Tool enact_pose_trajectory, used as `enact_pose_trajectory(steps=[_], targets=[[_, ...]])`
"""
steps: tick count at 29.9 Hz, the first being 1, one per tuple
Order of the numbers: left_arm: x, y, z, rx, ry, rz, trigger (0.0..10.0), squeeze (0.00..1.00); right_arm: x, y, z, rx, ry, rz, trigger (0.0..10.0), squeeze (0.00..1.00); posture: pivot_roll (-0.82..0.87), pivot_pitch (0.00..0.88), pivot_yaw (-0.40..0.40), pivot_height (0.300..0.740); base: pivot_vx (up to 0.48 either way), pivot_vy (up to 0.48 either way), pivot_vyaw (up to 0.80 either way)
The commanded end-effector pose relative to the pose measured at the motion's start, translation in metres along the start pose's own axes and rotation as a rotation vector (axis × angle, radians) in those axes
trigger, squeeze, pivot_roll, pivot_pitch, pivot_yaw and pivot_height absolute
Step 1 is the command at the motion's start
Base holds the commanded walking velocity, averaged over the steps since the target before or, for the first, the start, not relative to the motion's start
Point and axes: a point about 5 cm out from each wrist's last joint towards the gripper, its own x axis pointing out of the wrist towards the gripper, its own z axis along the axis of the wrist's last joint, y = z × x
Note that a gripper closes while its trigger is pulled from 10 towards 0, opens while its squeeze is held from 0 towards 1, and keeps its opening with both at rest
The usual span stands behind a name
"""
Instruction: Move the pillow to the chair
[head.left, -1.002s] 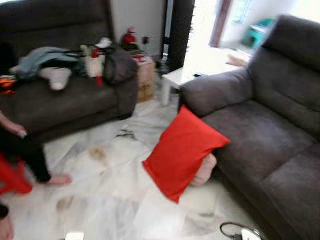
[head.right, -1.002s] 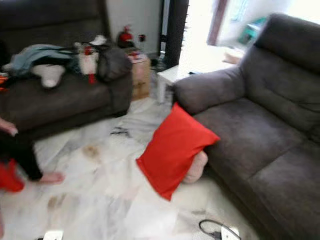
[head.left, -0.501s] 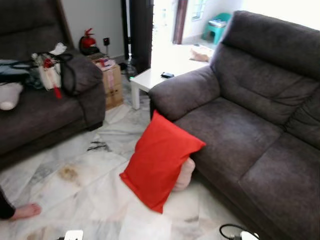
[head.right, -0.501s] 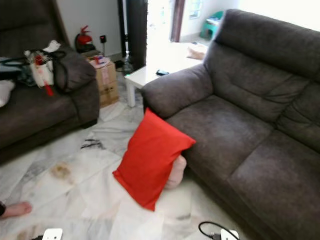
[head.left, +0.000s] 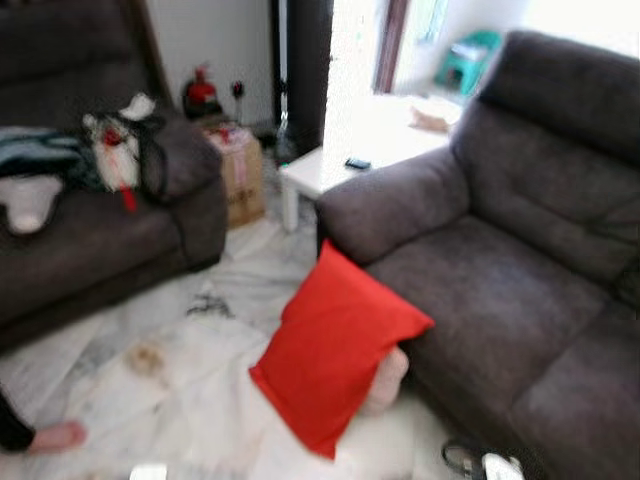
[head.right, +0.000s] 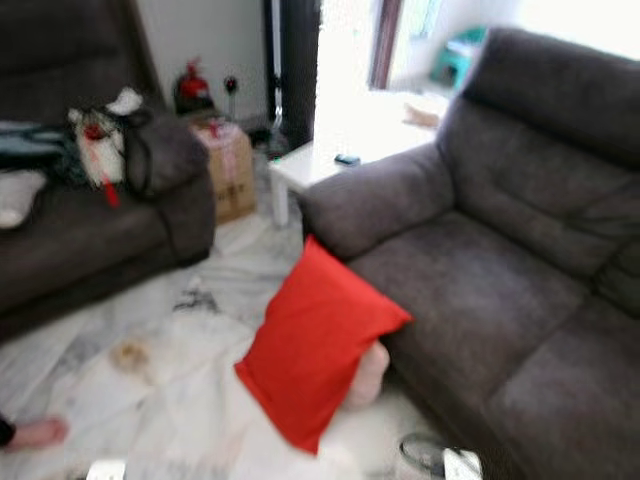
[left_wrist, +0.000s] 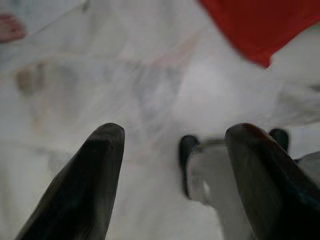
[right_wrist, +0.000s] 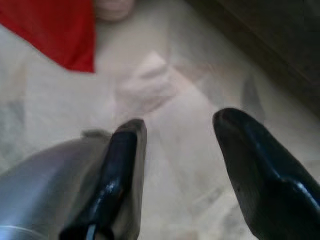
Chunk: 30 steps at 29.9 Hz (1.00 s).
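pillow (head.left: 338, 356), red, on edge on my floor (head.left: 170, 370), leaning against the front of the sofa (head.left: 500, 290), a pale cushion (head.left: 386, 381) tucked behind it. left gripper (left_wrist: 175, 175): fingers spread, empty, above the floor. right gripper (right_wrist: 190, 165): fingers spread, empty, above the floor near the pillow's corner. person's foot (head.left: 55, 436) at my far left.

Left gripper (left_wrist: 172, 150): two long black fingers (left_wrist: 87, 190), glossy, tapering to rounded tips. Right gripper (right_wrist: 175, 150): same black tapered pair, glossy highlight along one finger (right_wrist: 117, 185). Smooth silver arm casing (right_wrist: 45, 185) beside it. Markings too blurred to read.
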Motion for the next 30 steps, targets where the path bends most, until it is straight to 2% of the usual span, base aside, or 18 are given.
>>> enact_pose_trajectory(steps=[1, 18, 25, 27, 30], targets=[[-0.003, 0.013, -0.006, -0.007, 0.015, 0.036, 10.0, 0.00, 0.003, 0.008, 0.010, -0.006, -0.032, 0.026, 10.0, 0.00, 0.01, 0.000, -0.056, 0.740, 0.311, 0.000, 0.00], [-0.002, -0.004, -0.009, -0.003, 0.020, 0.008, 10.0, 0.00, 0.000, -0.006, 0.012, -0.007, -0.050, -0.013, 10.0, 0.00, 0.06, 0.000, -0.049, 0.740, 0.307, 0.000, 0.00], [-0.002, 0.001, -0.007, -0.030, 0.009, 0.034, 10.0, 0.00, 0.001, -0.002, 0.013, -0.013, -0.047, -0.004, 10.0, 0.00, 0.05, 0.000, -0.085, 0.740, 0.307, 0.000, 0.00], [-0.003, 0.005, -0.008, -0.073, 0.009, 0.066, 10.0, 0.00, 0.002, 0.001, 0.012, -0.025, -0.038, 0.010, 10.0, 0.00, 0.06, 0.000, -0.091, 0.740, 0.307, 0.000, 0.00], [-0.003, 0.010, -0.009, -0.095, 0.011, 0.090, 10.0, 0.00, 0.002, 0.005, 0.011, -0.031, -0.036, 0.025, 10.0, 0.00, 0.05, 0.000, -0.078, 0.740, 0.310, 0.000, -0.74]])
